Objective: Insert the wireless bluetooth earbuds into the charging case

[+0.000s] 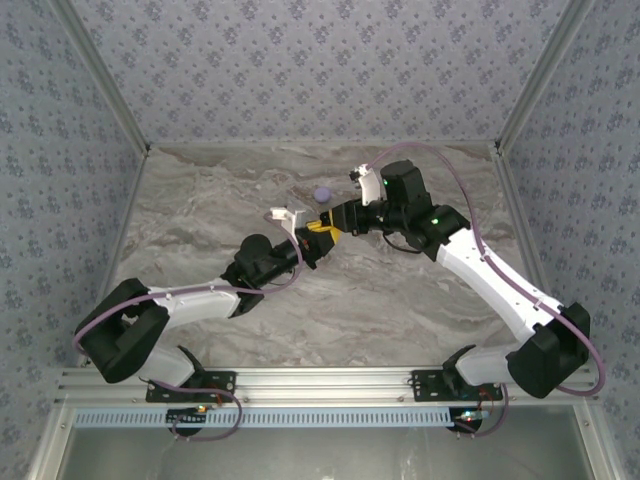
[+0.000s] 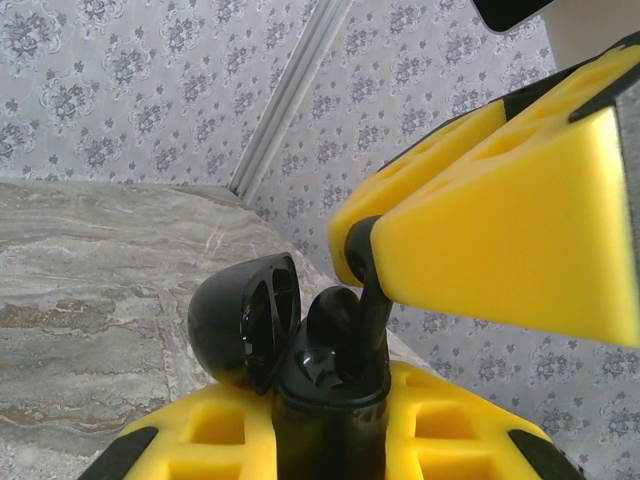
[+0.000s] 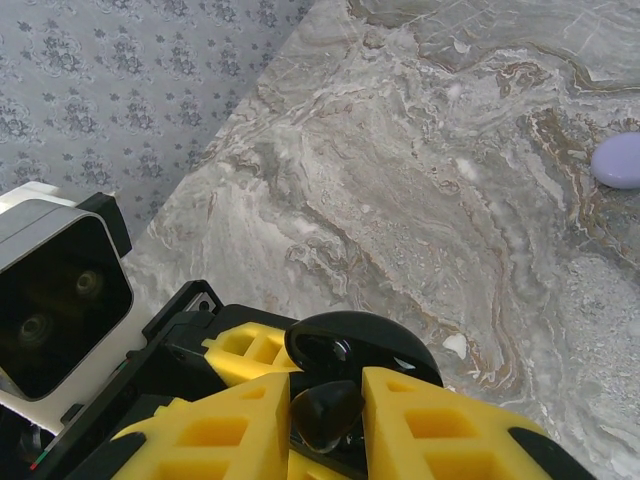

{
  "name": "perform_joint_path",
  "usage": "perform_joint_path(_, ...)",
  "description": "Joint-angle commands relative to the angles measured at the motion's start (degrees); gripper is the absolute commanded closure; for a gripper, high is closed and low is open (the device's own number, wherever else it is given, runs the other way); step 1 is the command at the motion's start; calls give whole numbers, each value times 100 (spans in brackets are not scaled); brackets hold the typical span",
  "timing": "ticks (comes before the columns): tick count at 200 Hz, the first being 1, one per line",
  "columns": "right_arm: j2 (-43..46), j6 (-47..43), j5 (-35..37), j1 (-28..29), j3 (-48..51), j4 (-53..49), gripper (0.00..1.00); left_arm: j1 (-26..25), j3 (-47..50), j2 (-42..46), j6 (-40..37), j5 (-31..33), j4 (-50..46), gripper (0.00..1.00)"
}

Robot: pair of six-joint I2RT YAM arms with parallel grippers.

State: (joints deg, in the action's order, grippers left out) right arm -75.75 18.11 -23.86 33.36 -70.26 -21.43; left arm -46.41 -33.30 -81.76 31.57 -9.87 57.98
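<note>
Clamps the open case (image 2: pixel 325 385) in the left end effector (image 2: pixel 330 440). Pinches an earbud (image 3: pixel 322 418) in the right end effector (image 3: pixel 325 395), its stem reaching into the case.

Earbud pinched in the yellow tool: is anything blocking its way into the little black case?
Nothing visible. The case, gripped by the left tool, has its lid swung open, and the right tool holds the earbud right at the opening. The lilac disc lies apart on the table.
</note>
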Motion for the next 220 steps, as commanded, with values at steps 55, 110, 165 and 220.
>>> perform_joint_path(55, 86, -146, -137, 42, 47, -260, 73, -10, -267, 173, -132, -98, 87, 86)
perform_joint_path(110, 120, -173, -32, 39, 30, -314, 72, -58, -363, 291, -485, -189, -337, 86)
perform_joint_path(165, 118, -176, -15, 39, 39, -331, 68, -109, -429, 407, -835, -235, -679, 86)
perform_joint_path(220, 104, -200, -25, 38, 11, -383, 70, -117, -427, 450, -876, -124, -764, 86)
